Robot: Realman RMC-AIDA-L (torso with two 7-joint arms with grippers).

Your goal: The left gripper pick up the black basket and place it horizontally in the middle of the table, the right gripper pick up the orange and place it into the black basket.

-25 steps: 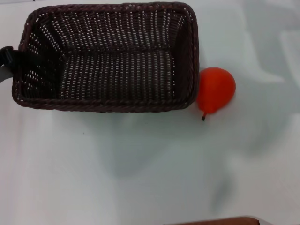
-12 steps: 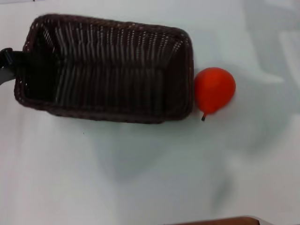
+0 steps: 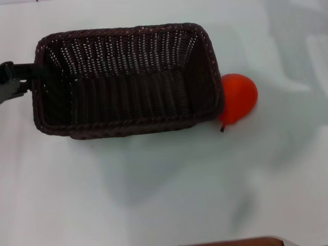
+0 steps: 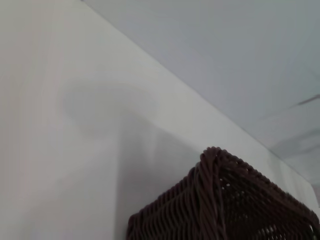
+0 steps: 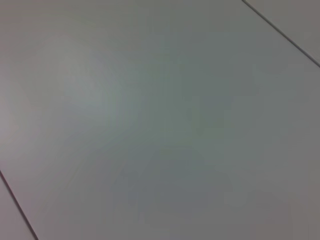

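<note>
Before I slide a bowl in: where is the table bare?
The near half of the table, below the basket and orange, is bare. Crowded where the orange meets the basket's right end; left gripper holds its left end.

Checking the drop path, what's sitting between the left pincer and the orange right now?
In the head view, only the black basket lies between them: the left pincer is at its left end wall, and the orange sits against its right end on the table.

Black, bar-like left hand [image 3: 15,77], grey part beside it
</note>
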